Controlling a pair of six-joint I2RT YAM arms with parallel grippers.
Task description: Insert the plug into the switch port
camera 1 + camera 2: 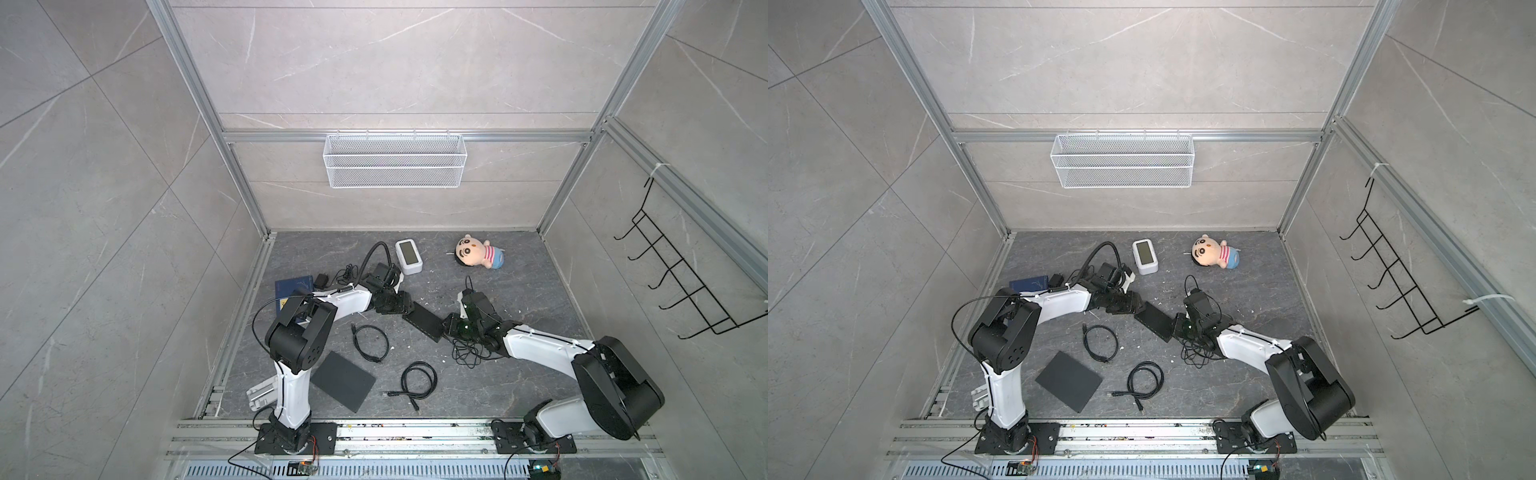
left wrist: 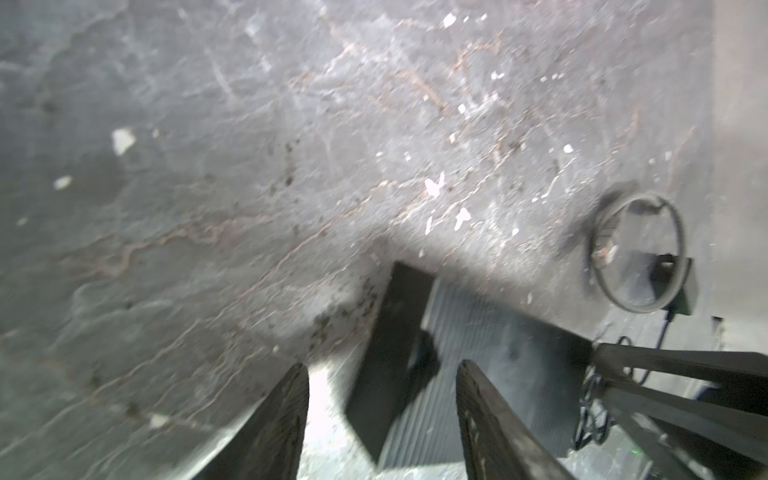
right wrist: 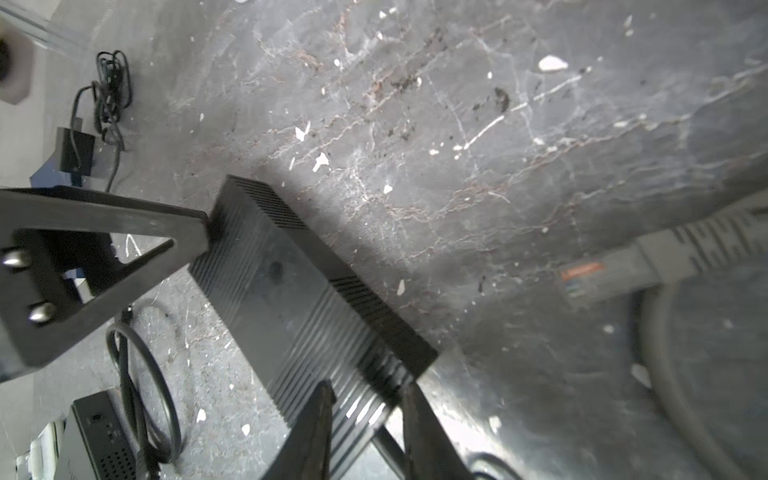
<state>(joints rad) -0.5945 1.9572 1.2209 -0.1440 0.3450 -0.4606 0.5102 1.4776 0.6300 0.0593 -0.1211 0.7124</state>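
Left hand [image 2: 381, 365] spread astride the network switch [image 3: 299, 291]; right hand [image 3: 369, 386] narrow at its other end, grip unclear. Square it gently toward the Ethernet plug [image 3: 582, 282], frame right.

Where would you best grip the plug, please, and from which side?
Probably the ribbed boot behind the clear tip, from above with jaws across its narrow sides: it seems to lie flat, and the tip must stay free to insert.
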